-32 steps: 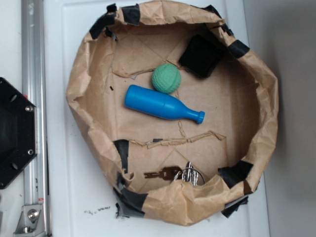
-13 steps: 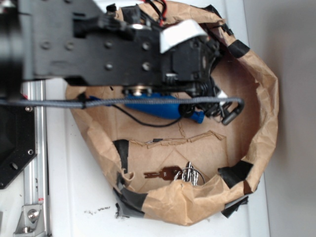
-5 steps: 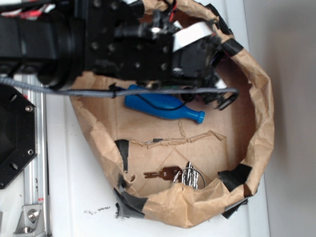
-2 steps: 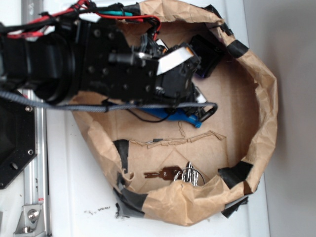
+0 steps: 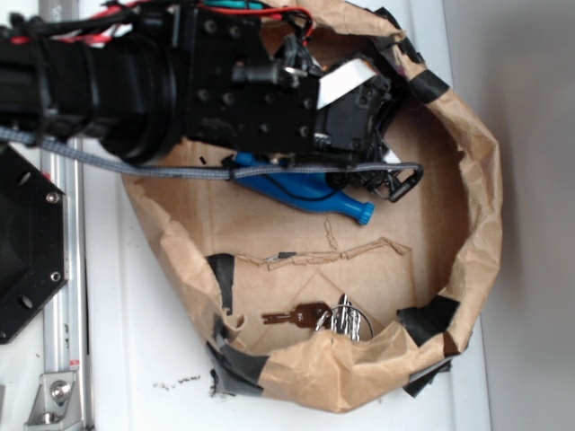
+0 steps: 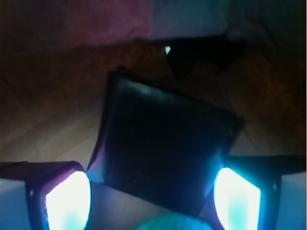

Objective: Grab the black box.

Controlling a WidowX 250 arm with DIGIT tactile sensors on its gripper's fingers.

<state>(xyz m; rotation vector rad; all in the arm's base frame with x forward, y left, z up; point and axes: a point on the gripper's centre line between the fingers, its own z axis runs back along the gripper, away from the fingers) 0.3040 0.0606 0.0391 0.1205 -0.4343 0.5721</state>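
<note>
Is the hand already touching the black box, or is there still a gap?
Cannot tell. In the wrist view the black box sits between the two fingers of the hand, its corners right by them, but the glare hides any gap. In the exterior view the arm covers the box.

The black box [image 6: 165, 155] is matte black, lit dimly bluish along its edges in the wrist view. The gripper [image 6: 152, 199] has black fingers whose pads [image 6: 68, 200] glow white-cyan. A sliver of green ball [image 6: 168, 223] shows pale green at the bottom edge. In the exterior view the arm [image 5: 180, 85] is black with red wires, a grey braided cable [image 5: 135, 166] and a white label. The bottle [image 5: 310, 190] is bright blue. The paper bowl [image 5: 467, 180] is crumpled brown with black tape patches [image 5: 429, 316]. The keys [image 5: 319, 316] are brass and silver. The table [image 5: 153, 341] is white.
</note>
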